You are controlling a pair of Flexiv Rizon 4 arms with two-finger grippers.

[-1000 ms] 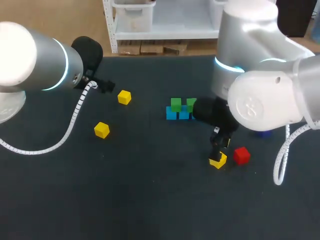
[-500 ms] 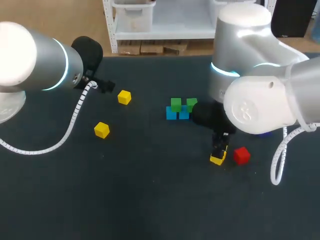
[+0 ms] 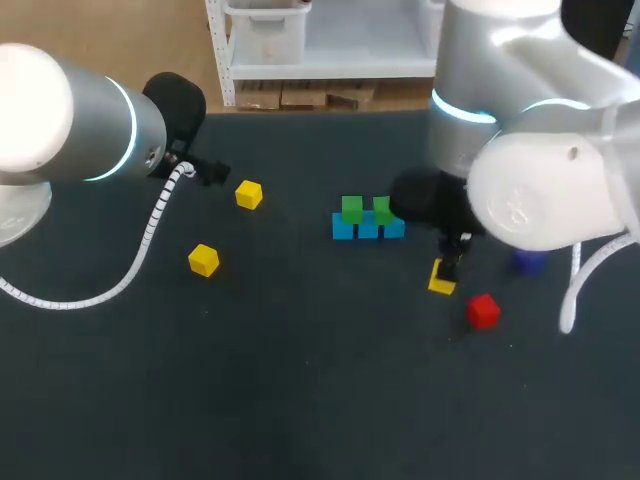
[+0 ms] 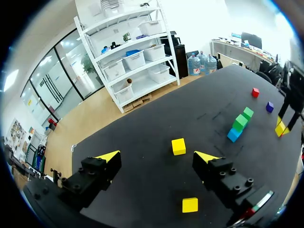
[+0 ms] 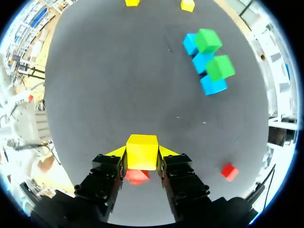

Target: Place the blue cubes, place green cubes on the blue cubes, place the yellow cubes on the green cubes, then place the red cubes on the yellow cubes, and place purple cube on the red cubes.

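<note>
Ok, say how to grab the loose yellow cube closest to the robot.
Come straight down on the yellow cube and pinch two opposite side faces. It sits flat, slightly turned, nothing touching it, so square the grip to its faces.

Three blue cubes (image 3: pixel 368 230) form a closely spaced row near mid-table, with two green cubes (image 3: pixel 351 209) resting on top of it. The held yellow cube (image 3: pixel 441 279) is clamped upright between the fingers of the right gripper (image 5: pixel 142 153), clear of the table and near the row's right end. A red cube (image 3: pixel 483 311) lies close by, and a second red cube (image 5: pixel 229 171) lies apart from it. The purple cube (image 3: pixel 528 262) is partly hidden. On the left side, well apart from the row, lie the back yellow cube (image 3: pixel 249 194) and the front yellow cube (image 3: pixel 203 260).
</note>
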